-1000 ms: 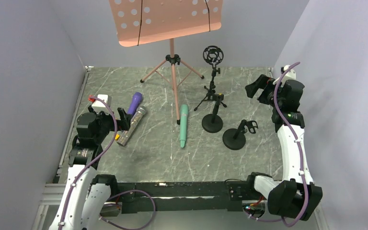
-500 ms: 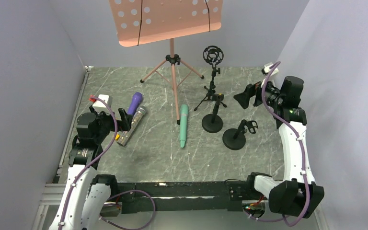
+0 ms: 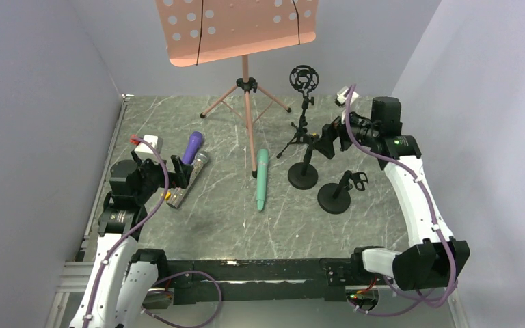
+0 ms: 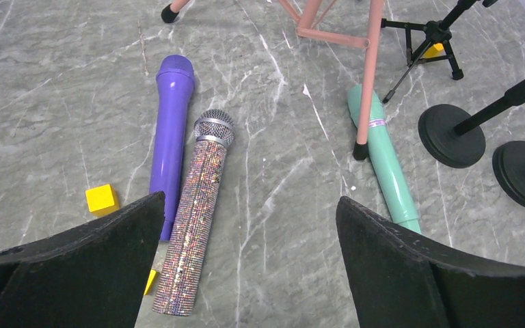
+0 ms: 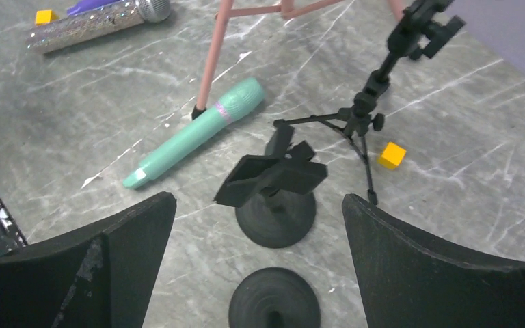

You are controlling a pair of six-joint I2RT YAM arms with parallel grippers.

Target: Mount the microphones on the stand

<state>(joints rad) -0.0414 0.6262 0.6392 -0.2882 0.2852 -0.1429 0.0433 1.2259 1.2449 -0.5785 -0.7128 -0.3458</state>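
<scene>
Three microphones lie flat on the table. The purple microphone (image 3: pixel 192 146) (image 4: pixel 171 130) and the glittery silver microphone (image 3: pixel 188 179) (image 4: pixel 195 212) lie side by side at the left. The mint green microphone (image 3: pixel 262 179) (image 4: pixel 386 164) (image 5: pixel 191 133) lies mid-table. My left gripper (image 3: pixel 178 171) (image 4: pixel 249 205) is open and empty, above the silver microphone. My right gripper (image 3: pixel 325 142) (image 5: pixel 260 201) is open and empty, above a round-base stand (image 3: pixel 303 176) whose black clip (image 5: pixel 273 176) sits just ahead of the jaws. A second round-base stand (image 3: pixel 334 198) (image 5: pixel 273 301) is beside it.
A pink music stand (image 3: pixel 246 27) stands at the back, one leg (image 4: pixel 369 75) touching down beside the green microphone. A black tripod (image 3: pixel 301 140) (image 5: pixel 359 116) carries a ring shock mount (image 3: pixel 304 78). Small yellow cubes (image 4: pixel 101 199) (image 5: pixel 392 155) lie on the table.
My right arm has swung left from the table's right edge to above the round-base stands. The left gripper and the microphones have hardly moved.
</scene>
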